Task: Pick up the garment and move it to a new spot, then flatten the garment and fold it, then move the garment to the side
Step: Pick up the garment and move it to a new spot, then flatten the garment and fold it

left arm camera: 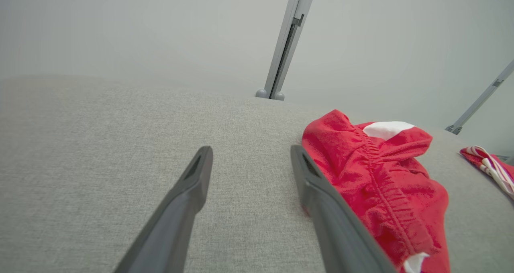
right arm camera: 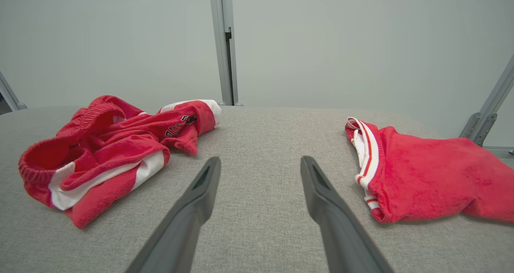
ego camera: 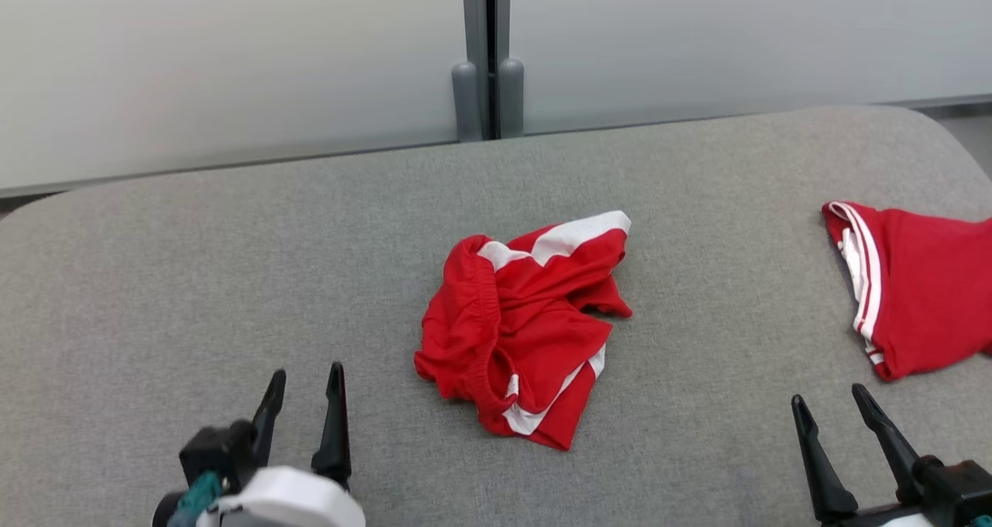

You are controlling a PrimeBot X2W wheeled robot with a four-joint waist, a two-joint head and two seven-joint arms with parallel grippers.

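Note:
The garment [ego camera: 523, 325] is a pair of red shorts with white stripes, lying crumpled in the middle of the grey padded table [ego camera: 232, 263]. It also lies at the right of the left wrist view [left arm camera: 377, 176] and at the left of the right wrist view [right arm camera: 108, 152]. My left gripper [ego camera: 306, 384] stands open at the lower left, apart from the garment, with nothing between its fingers. Its right finger [left arm camera: 321, 196] is well to the left of the shorts' elastic waistband. My right gripper [ego camera: 833, 403] stands open at the lower right, holding nothing, over bare table between the two red pieces.
A second red piece of clothing with white trim [ego camera: 922, 287] lies at the table's right edge, also in the right wrist view [right arm camera: 425, 176]. A pale wall with a grey post [ego camera: 488, 54] stands behind the table. The table's left half is bare cloth.

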